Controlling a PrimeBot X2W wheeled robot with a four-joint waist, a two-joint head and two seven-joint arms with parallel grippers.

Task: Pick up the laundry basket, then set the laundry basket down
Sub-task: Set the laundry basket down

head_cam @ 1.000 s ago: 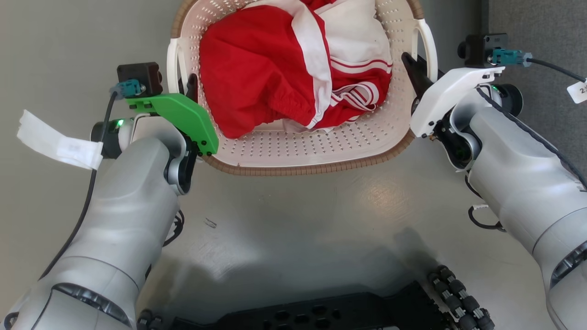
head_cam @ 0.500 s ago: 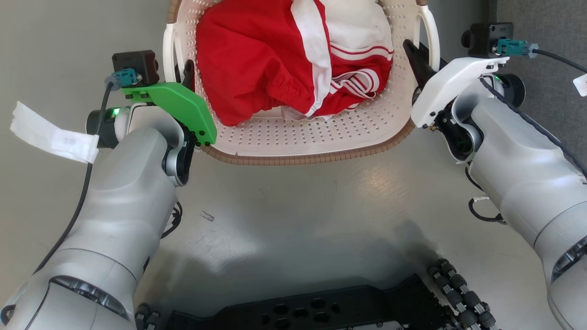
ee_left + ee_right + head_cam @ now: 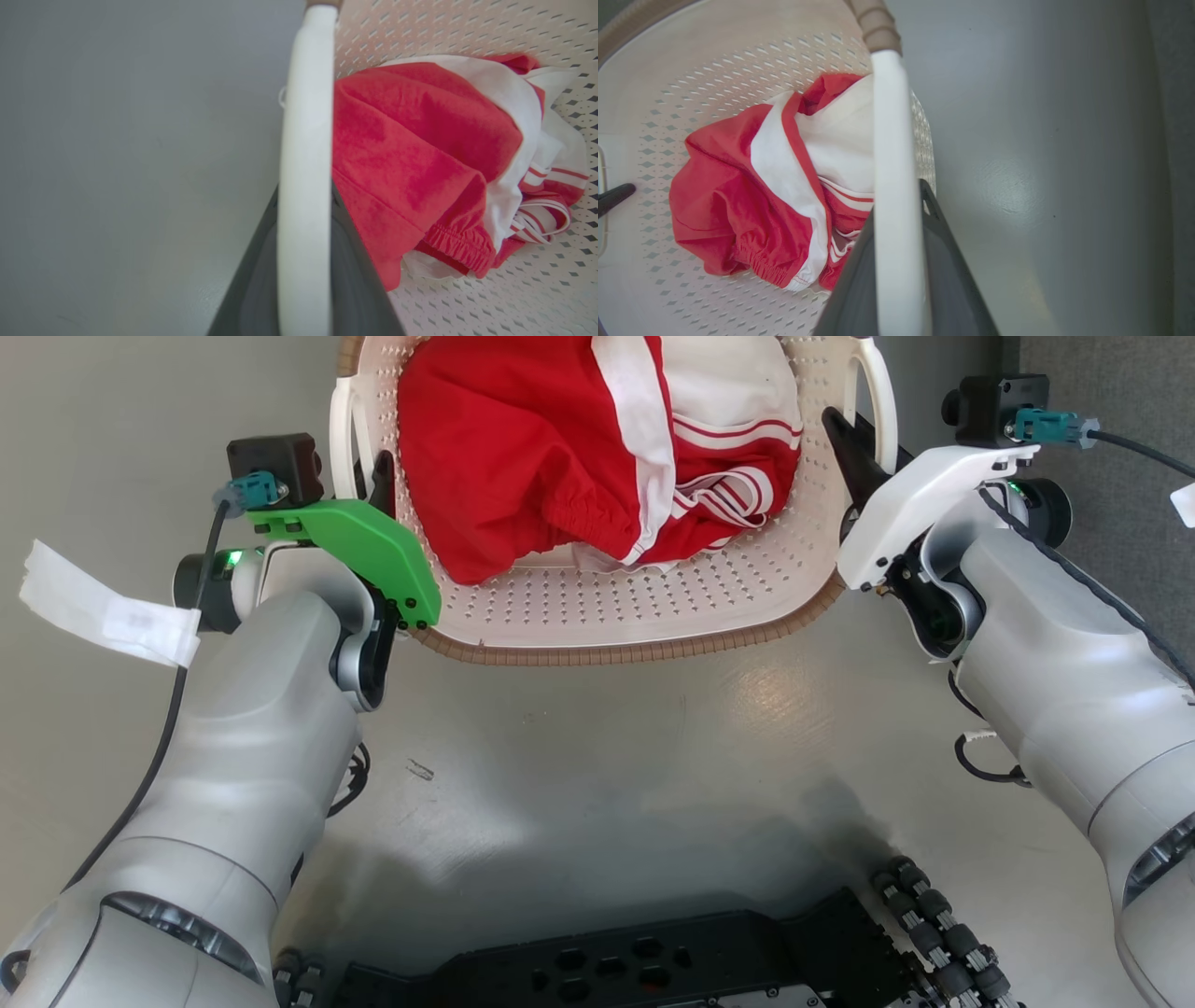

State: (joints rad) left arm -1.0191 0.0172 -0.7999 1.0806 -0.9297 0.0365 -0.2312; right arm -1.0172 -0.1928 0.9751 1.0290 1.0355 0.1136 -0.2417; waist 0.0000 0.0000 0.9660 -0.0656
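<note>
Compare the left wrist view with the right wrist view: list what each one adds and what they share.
Left wrist view: the left gripper clamped on the laundry basket's left handle, against plain floor. Right wrist view: the right gripper on the right handle, the left gripper's fingertip across the basket, and a glare patch on the floor. Shared: the red-and-white clothing, perforated walls, grey floor.

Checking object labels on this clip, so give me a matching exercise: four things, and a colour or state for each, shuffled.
1 basket rim
2 clothes
3 left hand
4 right hand

A red and white, in the basket
B green cover at its wrist
C brown, woven look
D white cover at its wrist

Pairs: 1-C, 2-A, 3-B, 4-D
</note>
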